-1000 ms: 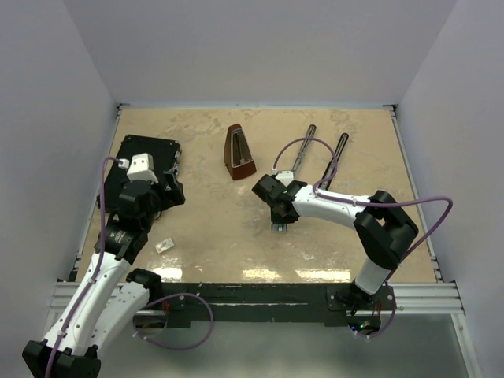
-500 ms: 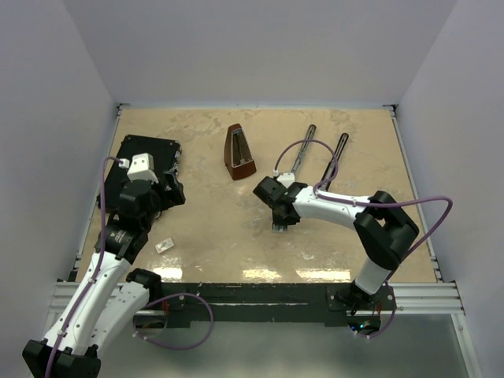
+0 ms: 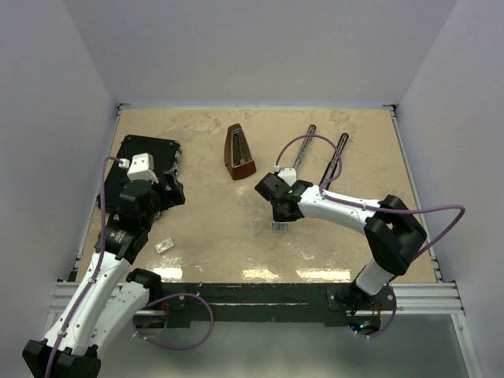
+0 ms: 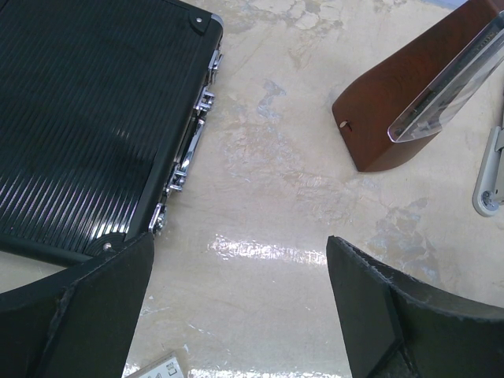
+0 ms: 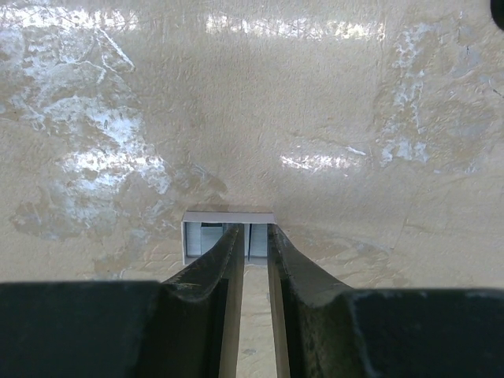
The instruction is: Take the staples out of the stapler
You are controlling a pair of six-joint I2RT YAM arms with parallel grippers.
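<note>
the staples (image 5: 201, 236) — a tiny silvery-grey strip at the right gripper (image 5: 253, 233)

Glossy table (image 3: 205, 228), wooden metronome (image 3: 239, 153), metal stapler (image 3: 311, 130)

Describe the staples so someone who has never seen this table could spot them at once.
From the brown metronome at the table's far middle, come toward the near edge and slightly right to the right gripper. Just past its tips lie the staples, a tiny silvery-grey strip on the table; the only similar thing, a white piece, sits by the left arm.
</note>
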